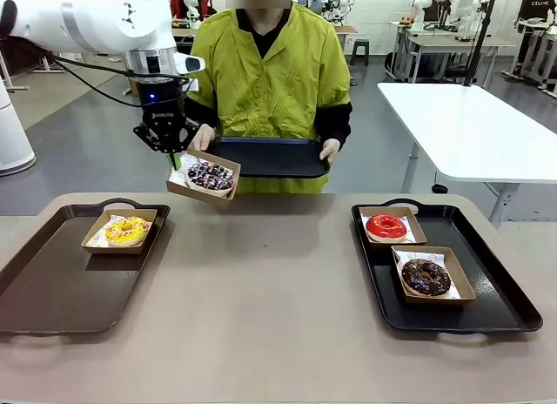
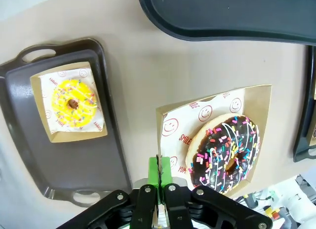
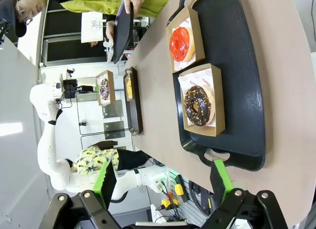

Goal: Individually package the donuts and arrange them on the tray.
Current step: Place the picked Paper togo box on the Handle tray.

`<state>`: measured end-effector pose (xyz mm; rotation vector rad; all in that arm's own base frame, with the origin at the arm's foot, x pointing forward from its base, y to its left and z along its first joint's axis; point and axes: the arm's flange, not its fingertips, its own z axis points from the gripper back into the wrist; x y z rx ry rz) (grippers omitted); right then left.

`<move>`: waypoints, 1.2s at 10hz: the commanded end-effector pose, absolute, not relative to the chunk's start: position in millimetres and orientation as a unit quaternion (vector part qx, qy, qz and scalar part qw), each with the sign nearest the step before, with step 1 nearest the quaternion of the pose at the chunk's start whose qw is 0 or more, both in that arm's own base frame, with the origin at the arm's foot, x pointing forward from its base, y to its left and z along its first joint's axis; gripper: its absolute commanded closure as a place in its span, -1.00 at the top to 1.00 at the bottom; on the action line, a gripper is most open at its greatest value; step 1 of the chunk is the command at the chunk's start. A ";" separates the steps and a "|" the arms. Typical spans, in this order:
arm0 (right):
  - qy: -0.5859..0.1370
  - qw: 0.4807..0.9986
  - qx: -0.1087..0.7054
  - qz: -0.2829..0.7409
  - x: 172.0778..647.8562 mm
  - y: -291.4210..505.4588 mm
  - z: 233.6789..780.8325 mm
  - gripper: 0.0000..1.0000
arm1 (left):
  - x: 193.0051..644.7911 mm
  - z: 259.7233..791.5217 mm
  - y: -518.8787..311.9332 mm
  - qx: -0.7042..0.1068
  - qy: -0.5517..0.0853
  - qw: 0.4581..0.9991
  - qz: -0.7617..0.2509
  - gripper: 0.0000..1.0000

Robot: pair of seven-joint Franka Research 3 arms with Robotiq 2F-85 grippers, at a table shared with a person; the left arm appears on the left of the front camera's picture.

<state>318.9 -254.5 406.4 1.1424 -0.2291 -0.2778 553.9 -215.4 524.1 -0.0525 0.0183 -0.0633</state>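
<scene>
The left fingers point(image 1: 177, 159) pinch the rim of the sprinkled donut's box point(image 1: 203, 176), carrying it toward the yellow donut's tray; next, set it down level. Right fingers point(image 3: 163, 182) spread, idle.

sprinkled donut's box point(image 2: 256, 98) in tool point(image 2: 160, 177)

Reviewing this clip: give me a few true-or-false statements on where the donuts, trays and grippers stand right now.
1. The left gripper is shut on the box with the sprinkled donut. True.
2. The yellow donut shares a tray with the red one. False: it sits alone; the red donut is on the right tray.
3. The person holds a dark tray. True.
4. The right gripper is shut. False: open, holding nothing.
</scene>
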 end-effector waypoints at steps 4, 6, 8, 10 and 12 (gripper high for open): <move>-0.107 0.822 0.543 -0.135 317.9 -253.8 411.3 1.00 | 467.7 543.4 -101.3 -0.034 -0.054 0.997 -0.041 -0.98; -0.107 0.822 0.543 -0.135 317.9 -253.8 411.3 1.00 | 446.2 522.8 -55.7 -0.030 -0.052 0.998 -0.036 -0.98; -0.107 0.822 0.543 -0.135 317.9 -253.8 411.3 1.00 | 426.6 498.4 -24.3 -0.034 -0.044 0.998 -0.023 -0.98; -0.107 0.822 0.543 -0.135 317.9 -253.8 411.3 1.00 | 423.0 474.7 -0.2 -0.028 -0.029 0.999 -0.014 -0.98; -0.107 0.822 0.543 -0.135 317.9 -253.8 411.3 1.00 | 426.5 462.6 15.7 -0.021 -0.016 1.000 -0.011 -0.98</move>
